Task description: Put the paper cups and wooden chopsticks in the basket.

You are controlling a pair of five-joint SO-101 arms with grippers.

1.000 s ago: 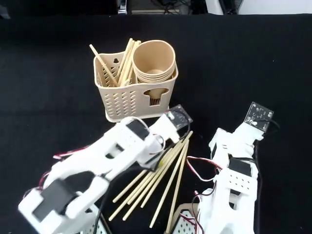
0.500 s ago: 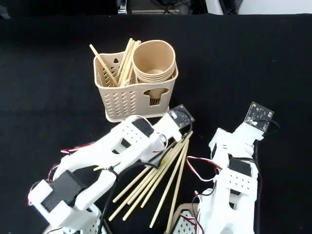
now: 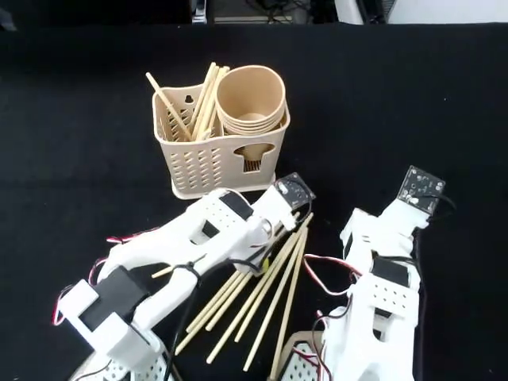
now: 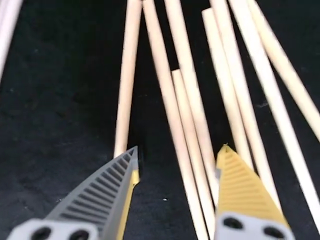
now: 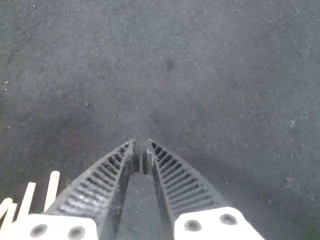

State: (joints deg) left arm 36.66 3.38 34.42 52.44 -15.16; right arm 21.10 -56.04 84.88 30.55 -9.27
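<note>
Toward the far edge of the black cloth-covered table (image 3: 413, 95), a little left of middle: beige perforated plastic basket (image 3: 214, 163), upright. Its right compartment holds a nested stack of tan paper cups (image 3: 250, 99); its left compartment holds several pale wooden chopsticks (image 3: 205, 99), standing tilted, ends poking above the rim. Close to the near edge, about mid-table, a fan of loose wooden chopsticks (image 3: 252, 295) lies flat on the cloth, far ends drawing together a short way in front of the basket. White left arm (image 3: 198, 246) lies across the fan's far end. Its left gripper (image 4: 179, 148) is spread wide, grey finger (image 4: 107, 190) and yellow finger (image 4: 240, 187) with tips down near the cloth, straddling roughly three sticks without clamping any. White right arm (image 3: 373, 238) sits just right of the fan, apart from it. Its right gripper (image 5: 140, 152) is clenched tip against tip over bare cloth, a few stick ends lying off to one side
</note>
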